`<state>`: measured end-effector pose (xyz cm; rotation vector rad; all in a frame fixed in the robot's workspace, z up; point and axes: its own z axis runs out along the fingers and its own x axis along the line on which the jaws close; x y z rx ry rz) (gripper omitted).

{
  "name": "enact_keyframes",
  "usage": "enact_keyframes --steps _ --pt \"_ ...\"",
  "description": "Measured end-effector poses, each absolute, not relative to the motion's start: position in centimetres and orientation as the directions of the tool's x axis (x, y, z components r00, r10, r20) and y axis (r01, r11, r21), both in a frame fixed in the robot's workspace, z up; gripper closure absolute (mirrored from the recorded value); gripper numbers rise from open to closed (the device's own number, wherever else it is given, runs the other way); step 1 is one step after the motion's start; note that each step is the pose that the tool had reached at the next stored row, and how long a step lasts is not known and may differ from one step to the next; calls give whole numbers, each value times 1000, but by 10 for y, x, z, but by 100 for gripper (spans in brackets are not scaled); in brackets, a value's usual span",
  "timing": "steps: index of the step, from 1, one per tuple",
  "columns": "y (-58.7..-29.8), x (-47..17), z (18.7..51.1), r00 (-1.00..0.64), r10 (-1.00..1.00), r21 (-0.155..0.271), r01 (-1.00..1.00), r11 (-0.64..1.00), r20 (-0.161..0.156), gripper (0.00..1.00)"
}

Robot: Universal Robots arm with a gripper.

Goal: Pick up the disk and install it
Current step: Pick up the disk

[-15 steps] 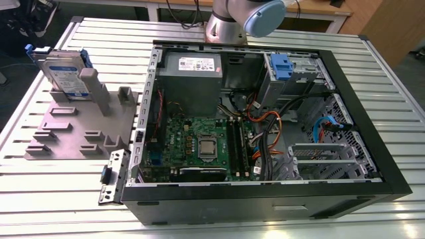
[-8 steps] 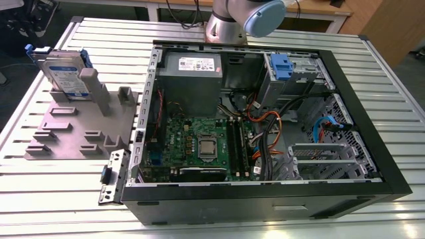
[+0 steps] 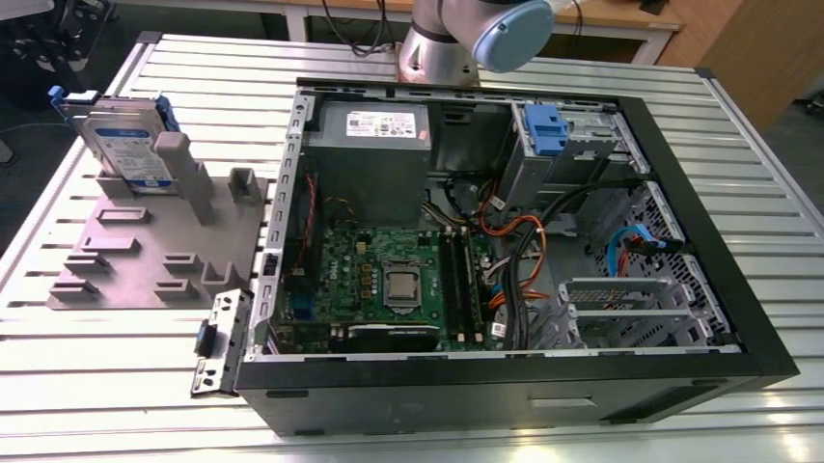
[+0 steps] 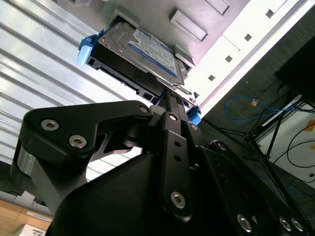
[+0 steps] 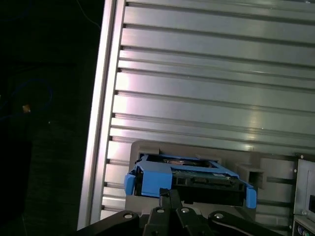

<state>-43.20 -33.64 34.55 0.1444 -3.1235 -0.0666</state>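
Pincer [image 5: 168, 192] fingers lie drawn together in both wrist views, with no gap showing between the tips [image 4: 170, 98] and nothing clamped between them. Seen from the first wrist view, the tips line up with the near edge of the disk [image 5: 189, 177], over its blue carrier; whether they touch it cannot be told from there.

In the exterior view the disk [image 3: 126, 145] stands on edge in a slot of a grey holder [image 3: 129, 251] with nothing gripping it. The holder sits on the ribbed metal table [image 3: 721, 145], to the exterior view's left of the open computer case [image 3: 515, 386] and just beside it. The second wrist view shows the disk's [image 4: 147, 54] labelled face, seated in the same holder [image 4: 197, 24]. The arm's base [image 3: 445, 43] rises behind the case, near the grey power-supply box [image 3: 367, 145] inside it.
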Motion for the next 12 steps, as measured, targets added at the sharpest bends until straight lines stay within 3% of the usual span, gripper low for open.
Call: enact_keyframes --steps 12 --pt "-336 -432 345 -996 -93 43 -92 995 12 89"
